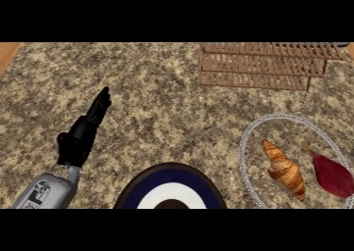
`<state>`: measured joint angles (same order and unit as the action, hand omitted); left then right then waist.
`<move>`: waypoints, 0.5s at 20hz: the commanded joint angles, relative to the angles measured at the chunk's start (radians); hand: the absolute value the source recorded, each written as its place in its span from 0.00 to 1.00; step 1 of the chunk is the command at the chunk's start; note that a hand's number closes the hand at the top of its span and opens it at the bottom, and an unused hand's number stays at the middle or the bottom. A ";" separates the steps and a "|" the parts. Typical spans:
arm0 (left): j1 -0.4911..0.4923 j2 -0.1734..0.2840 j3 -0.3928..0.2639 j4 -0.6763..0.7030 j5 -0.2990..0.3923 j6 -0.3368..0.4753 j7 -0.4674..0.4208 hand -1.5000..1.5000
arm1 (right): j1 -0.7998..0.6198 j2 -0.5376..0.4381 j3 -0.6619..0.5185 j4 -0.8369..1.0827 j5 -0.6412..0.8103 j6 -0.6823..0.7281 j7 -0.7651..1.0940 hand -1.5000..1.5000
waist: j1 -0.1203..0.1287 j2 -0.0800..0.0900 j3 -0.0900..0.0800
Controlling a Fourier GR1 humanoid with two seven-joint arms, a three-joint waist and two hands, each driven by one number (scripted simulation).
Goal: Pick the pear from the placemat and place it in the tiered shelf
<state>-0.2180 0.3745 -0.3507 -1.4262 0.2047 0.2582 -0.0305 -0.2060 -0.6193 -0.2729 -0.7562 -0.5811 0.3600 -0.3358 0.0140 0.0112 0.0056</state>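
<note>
Now: red pear (pixel 333 175) lying on side on clear oval placemat (pixel 249 147), lower right, just beside croissant (pixel 285 169). Tiered shelf (pixel 263 66) far edge of tabletop (pixel 165 108). Left robot hand (pixel 89 125) fingers straight, pressed together, holding nothing. Right one just showing at right edge of view. Pear likely smooth, rolls easily; grasp across fat belly.
</note>
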 commanded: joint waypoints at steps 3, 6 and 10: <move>0.037 -0.014 -0.024 -0.044 -0.032 0.017 0.022 0.50 | -0.006 -0.119 0.072 0.085 0.101 0.295 -0.075 0.00 | 0.009 -0.008 -0.002; -0.005 -0.045 -0.012 0.010 -0.036 0.010 0.004 0.50 | -0.074 -0.174 0.112 0.077 0.186 0.312 -0.099 0.00 | 0.004 -0.006 -0.004; 0.009 -0.023 0.016 -0.021 -0.040 -0.014 0.039 0.50 | -0.116 -0.228 0.125 0.041 0.212 0.341 -0.023 0.00 | -0.005 -0.011 -0.005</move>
<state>-0.2226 0.3567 -0.3355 -1.4176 0.1842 0.2446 -0.0152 -0.2800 -0.8183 -0.1762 -0.6919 -0.4208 0.6712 -0.3727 0.0120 0.0037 0.0015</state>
